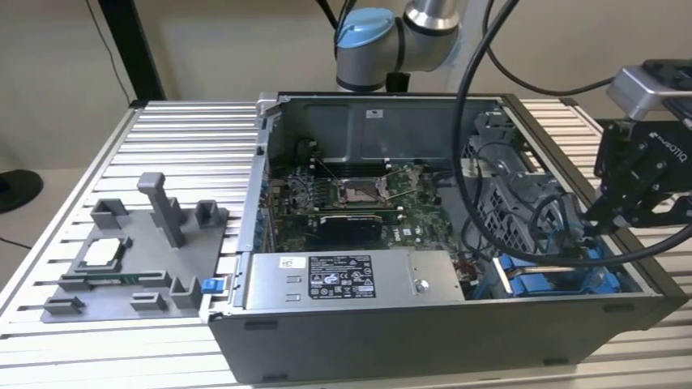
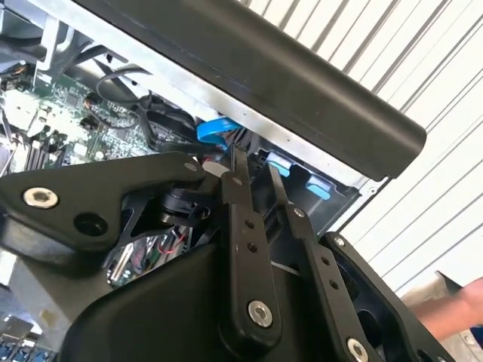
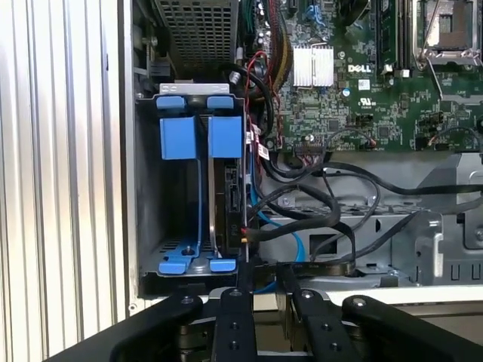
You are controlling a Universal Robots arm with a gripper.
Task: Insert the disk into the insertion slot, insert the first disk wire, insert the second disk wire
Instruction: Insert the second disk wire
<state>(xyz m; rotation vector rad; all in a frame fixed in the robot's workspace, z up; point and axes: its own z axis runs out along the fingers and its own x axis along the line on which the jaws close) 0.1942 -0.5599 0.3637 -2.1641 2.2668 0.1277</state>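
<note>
The disk (image 3: 226, 197) stands edge-on in the insertion slot (image 3: 147, 188), a grey metal bay with blue plastic tabs (image 3: 200, 136) at the case's front corner on the exterior view's right (image 1: 562, 282). A black wire connector (image 3: 249, 234) sits against the disk's end, and a blue flat cable (image 3: 294, 245) curves beside it. My gripper (image 3: 264, 283) hangs just outside the bay's end, with one fingertip (image 3: 245, 271) close under that connector. The fingers (image 2: 238, 188) stand parallel with a narrow gap and nothing between them. In the exterior view the gripper (image 1: 595, 228) reaches down over that corner.
A grey power-supply box (image 1: 340, 279) with a white sticker lies along the case front, and the motherboard (image 1: 346, 198) lies behind it. A perforated cage (image 3: 200, 30) adjoins the bay. A grey fixture (image 1: 130, 259) sits on the slatted table. A hand (image 2: 460, 309) shows at the picture's edge.
</note>
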